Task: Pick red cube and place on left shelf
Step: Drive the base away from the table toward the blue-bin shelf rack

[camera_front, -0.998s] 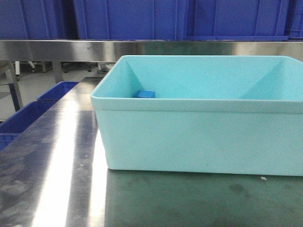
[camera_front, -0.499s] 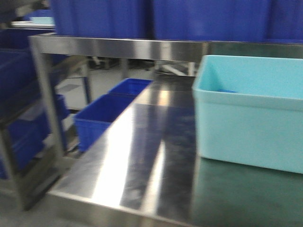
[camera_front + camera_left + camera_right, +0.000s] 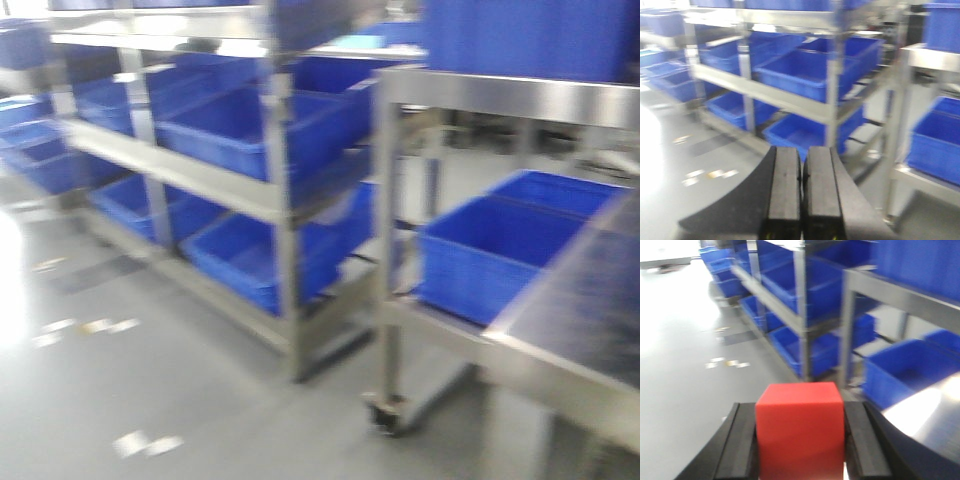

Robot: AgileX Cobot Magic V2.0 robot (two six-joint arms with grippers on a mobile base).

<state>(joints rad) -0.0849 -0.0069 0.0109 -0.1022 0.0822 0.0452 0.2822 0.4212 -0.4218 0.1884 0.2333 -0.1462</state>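
Observation:
The red cube [image 3: 800, 430] sits squeezed between the black fingers of my right gripper [image 3: 799, 406], which is shut on it and held above the grey floor. The left shelf [image 3: 200, 175] is a steel tiered rack loaded with big blue crates. It fills the left half of the front view and also shows as the rack [image 3: 770, 92] in the left wrist view and the rack [image 3: 771, 304] in the right wrist view, some way ahead of both grippers. My left gripper [image 3: 801, 150] is shut with nothing between its pads. All views are motion-blurred.
A steel table [image 3: 590, 300] stands at the right, with an upper rail [image 3: 500, 95] carrying blue crates and a blue crate [image 3: 500, 250] beside it lower down. Its caster [image 3: 390, 412] rests on the grey floor [image 3: 150, 380], which spreads out at the left.
The front view has swung left: the teal bin and tabletop that filled it a second ago have slid out to the right, and the crate-filled rack has come into view.

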